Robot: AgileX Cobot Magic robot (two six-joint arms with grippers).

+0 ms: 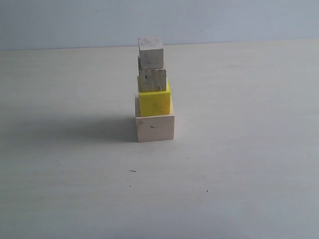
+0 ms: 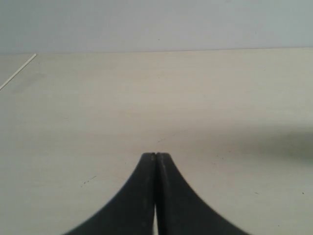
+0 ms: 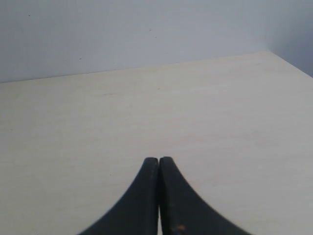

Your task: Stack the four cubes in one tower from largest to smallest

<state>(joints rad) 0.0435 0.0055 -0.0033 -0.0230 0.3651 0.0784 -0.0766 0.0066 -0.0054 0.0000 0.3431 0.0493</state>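
- The left fingers (image 2: 148, 166) are pressed shut tip to tip with nothing gripped between them, and the pale counter (image 2: 98, 98) is seen stretching out beyond.
- Same deal with the right fingers (image 3: 151, 169): closed flat together, nothing held, with the counter and a grey wall (image 3: 122, 34) seen past them.
- The tower (image 1: 154, 94) is stood on its own near the middle of the counter in the exterior view.
- The big cube (image 1: 155, 128) is sat at the bottom, and the yellow cube (image 1: 155, 103) is placed on top of it.
- A speckled cube (image 1: 152, 80) is stacked on the yellow one, shifted a bit toward its left edge.
- The top cube (image 1: 151, 54) is perched on that, twisted slightly out of line.
- A soft shadow (image 1: 75, 130) is thrown across the counter to the tower's left.
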